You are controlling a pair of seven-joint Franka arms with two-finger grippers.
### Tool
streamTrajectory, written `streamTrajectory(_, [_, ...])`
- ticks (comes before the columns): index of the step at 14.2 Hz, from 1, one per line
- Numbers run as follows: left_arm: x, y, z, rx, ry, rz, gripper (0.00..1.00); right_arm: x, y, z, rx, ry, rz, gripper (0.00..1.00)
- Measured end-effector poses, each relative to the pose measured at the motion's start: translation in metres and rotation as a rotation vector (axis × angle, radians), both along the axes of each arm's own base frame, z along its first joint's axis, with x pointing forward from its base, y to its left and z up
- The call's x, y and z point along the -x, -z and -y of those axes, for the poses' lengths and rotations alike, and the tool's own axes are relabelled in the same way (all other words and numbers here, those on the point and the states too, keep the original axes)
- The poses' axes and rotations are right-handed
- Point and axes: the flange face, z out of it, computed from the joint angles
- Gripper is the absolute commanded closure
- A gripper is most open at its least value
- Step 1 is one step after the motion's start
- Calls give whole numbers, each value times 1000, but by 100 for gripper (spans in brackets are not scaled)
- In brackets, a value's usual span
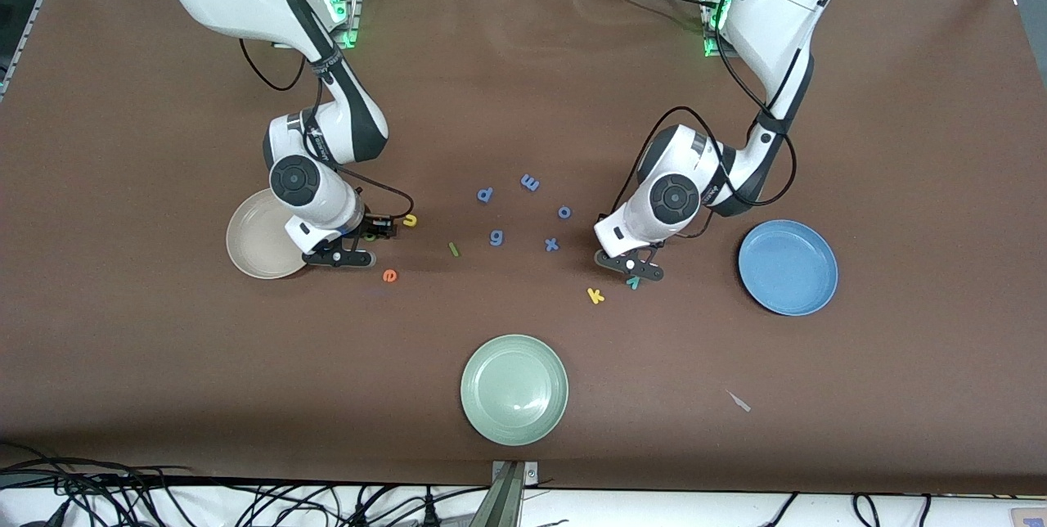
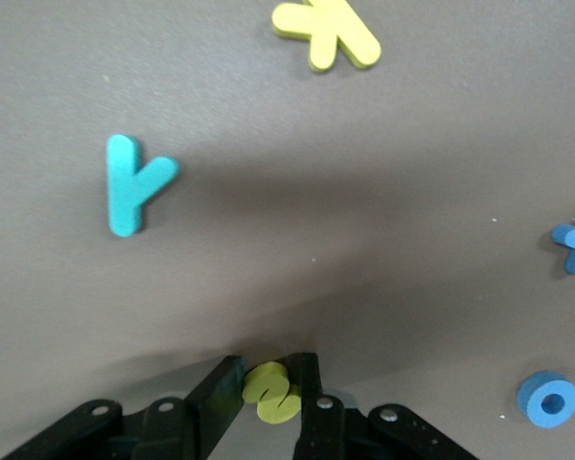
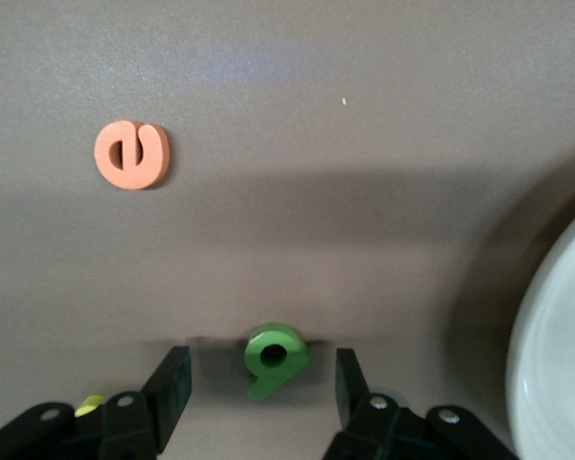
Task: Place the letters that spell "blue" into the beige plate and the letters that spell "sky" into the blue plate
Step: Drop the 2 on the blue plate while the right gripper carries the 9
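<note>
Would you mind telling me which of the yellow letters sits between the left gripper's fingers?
The yellow "s", pinched by the left gripper. The yellow "k" lies free on the table, and the yellow "u" sits by the right gripper.

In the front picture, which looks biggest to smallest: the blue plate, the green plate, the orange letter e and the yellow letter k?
1. Round pale green plate, though it lies nearer the camera, which may flatter it.
2. Round mid-blue plate, close in size.
3. Yellow foam letter k and orange foam letter e: both tiny, too alike to rank.
</note>
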Motion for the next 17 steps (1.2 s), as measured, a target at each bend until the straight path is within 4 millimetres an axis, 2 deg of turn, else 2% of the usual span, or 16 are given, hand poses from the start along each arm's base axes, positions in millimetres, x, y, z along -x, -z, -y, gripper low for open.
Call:
streamTrajectory(1, [-8, -10, -9, 3, -17, 14, 100, 1, 1, 0, 1, 0, -2, 49])
streamTrajectory(2, [-19, -25, -27, 7, -43, 30, 100, 1, 3, 1, 2, 0, -4, 53])
streamTrajectory(3, [-31, -42, -52, 10, -54, 39, 100, 2, 4, 1, 2, 0, -5, 53])
streamTrajectory(5, [-52, -66, -121, 23, -27, 52, 100, 2, 6, 2, 4, 2, -7, 63])
streamTrajectory(6, [-57, -69, -160, 28, -9, 52, 100, 2, 6, 2, 3, 2, -7, 68])
streamTrajectory(7, [-59, -67, -193, 31, -2, 48, 100, 1, 5, 2, 2, 3, -5, 70])
streamTrajectory(9, [-55, -55, -242, 32, 3, 25, 100, 1, 5, 2, 1, 5, -5, 77])
streamTrajectory(10, [-52, -49, -256, 21, 19, 15, 97, 1, 5, 3, 0, 7, -5, 80])
streamTrajectory(11, [-49, -44, -267, -1, 36, 8, 74, 1, 5, 3, 0, 8, -5, 80])
streamTrajectory(12, [-46, -41, -272, -19, 53, 3, 45, 0, 4, 3, -1, 9, -4, 81])
streamTrajectory(13, [-45, -40, -273, -27, 60, 2, 32, -2, 3, 3, -1, 11, -1, 81])
streamTrajectory(15, [-46, -40, -271, -29, 65, 8, 30, -9, -3, 6, -2, 18, 0, 81])
streamTrajectory(17, [-46, -40, -270, -28, 68, 15, 30, -20, -19, 10, 14, 25, -43, 81])
